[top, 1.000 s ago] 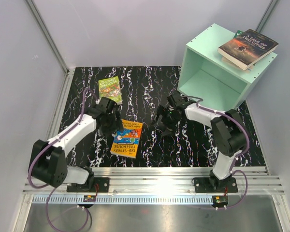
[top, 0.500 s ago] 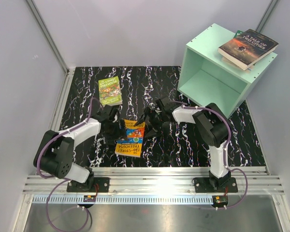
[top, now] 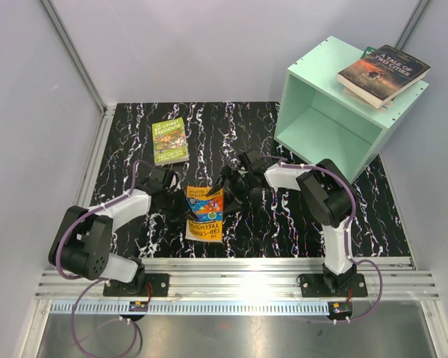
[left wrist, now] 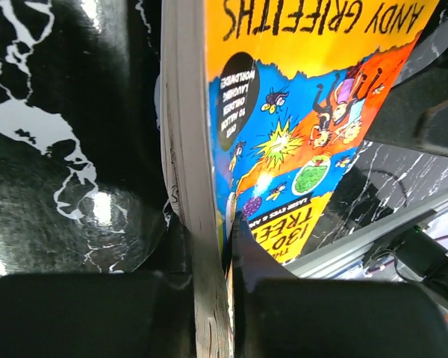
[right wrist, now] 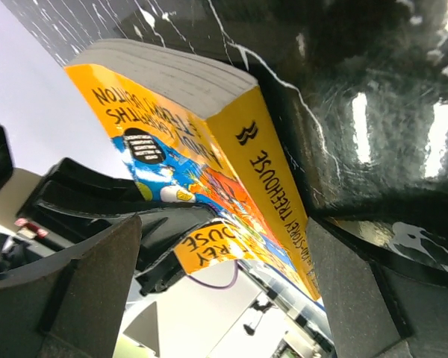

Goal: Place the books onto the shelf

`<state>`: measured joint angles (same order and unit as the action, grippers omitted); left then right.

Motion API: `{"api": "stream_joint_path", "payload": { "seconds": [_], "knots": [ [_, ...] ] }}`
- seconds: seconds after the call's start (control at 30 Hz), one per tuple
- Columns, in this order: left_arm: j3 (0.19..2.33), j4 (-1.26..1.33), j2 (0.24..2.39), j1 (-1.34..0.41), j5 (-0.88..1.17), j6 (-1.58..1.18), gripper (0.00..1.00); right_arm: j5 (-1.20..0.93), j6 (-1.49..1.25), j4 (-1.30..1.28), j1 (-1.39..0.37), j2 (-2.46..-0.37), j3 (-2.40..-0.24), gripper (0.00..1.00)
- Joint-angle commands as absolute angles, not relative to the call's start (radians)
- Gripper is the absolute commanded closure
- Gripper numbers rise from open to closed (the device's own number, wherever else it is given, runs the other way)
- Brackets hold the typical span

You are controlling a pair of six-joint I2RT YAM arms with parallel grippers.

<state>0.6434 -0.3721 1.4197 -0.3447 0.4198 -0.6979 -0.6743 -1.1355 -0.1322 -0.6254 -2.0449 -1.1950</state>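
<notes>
A robot lab cell: plain grey panels enclose a marbled tabletop (black, white-veined), aluminium rail across the frame's bottom.

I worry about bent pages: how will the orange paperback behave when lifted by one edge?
Probably floppy: the orange paperback is thick, but the left gripper pinches only one edge, so the far side may sag. Its glossy-looking cover could slip. Likely light for its size.
</notes>
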Motion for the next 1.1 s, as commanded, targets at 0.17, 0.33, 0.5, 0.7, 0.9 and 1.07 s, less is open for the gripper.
{"api": "stream_joint_path", "payload": {
  "seconds": [0.17, 0.33, 0.5, 0.7, 0.9, 1.07],
  "knots": [
    [0.722, -0.379, 1.375, -0.388, 0.514, -0.640, 1.00, -0.623, -1.003, -0.241, -0.692, -2.013, -1.169, 0.01],
    [0.773, -0.391, 1.266, -0.359, 0.581, -0.690, 1.00, -0.638, -1.009, -0.213, -0.690, -1.944, -1.109, 0.01],
    [0.821, -0.411, 1.224, -0.308, 0.663, -0.715, 1.00, -0.624, -0.986, -0.250, -0.692, -1.872, -1.103, 0.00],
    [0.798, -0.373, 1.178, -0.272, 0.768, -0.765, 1.00, -0.592, -1.011, -0.255, -0.690, -1.774, -1.097, 0.02],
    [0.726, -0.344, 1.144, -0.271, 0.799, -0.788, 1.00, -0.566, -1.057, -0.232, -0.689, -1.660, -1.160, 0.63],
    [0.768, -0.470, 1.126, -0.272, 0.711, -0.709, 0.87, -0.545, -1.060, -0.287, -0.690, -1.597, -1.195, 1.00]
  ]
}}
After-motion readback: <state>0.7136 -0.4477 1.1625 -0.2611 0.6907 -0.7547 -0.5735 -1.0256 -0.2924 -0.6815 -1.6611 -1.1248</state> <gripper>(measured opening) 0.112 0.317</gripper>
